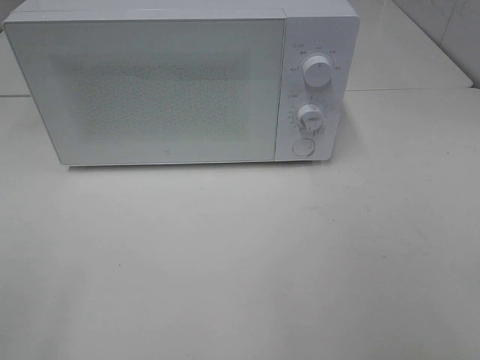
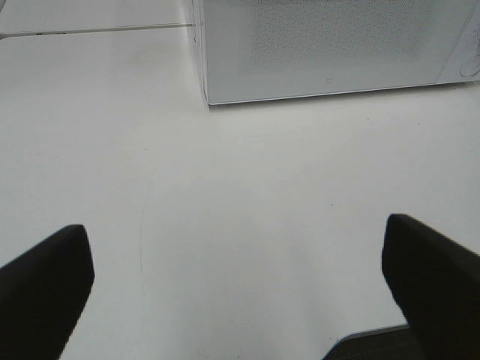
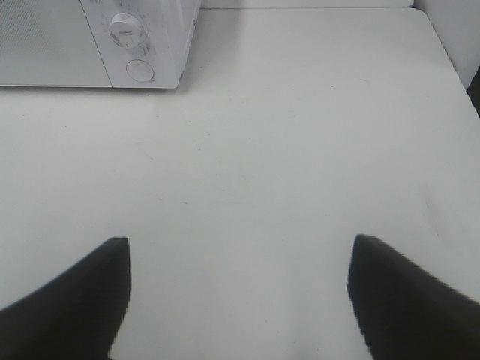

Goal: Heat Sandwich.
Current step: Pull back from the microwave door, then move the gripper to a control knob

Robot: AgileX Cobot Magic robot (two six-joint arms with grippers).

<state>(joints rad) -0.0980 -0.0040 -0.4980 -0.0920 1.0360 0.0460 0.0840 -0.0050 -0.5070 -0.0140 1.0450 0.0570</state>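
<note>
nearest you, your left pincer (image 2: 236, 240) hangs spread wide, its dark fingers (image 2: 45, 292) far apart with only bare surface (image 2: 247, 187) between them. the surface's near edge shows just beneath one finger. your right pincer (image 3: 240, 247) is spread as well, pinching nothing, and like the left it is tipped down and forward over the pale top. ahead of both lies a broad open stretch of surface reaching to the microwave (image 1: 150, 90). on the right the surface runs on beside the microwave to its side edge, well apart from the pincer. the microwave stands at the back with its door (image 1: 142, 112) shut, and two knobs (image 1: 318, 71) above a round button (image 1: 302, 147). the sandwich shows in no view, so you cannot tell where it is.
</note>
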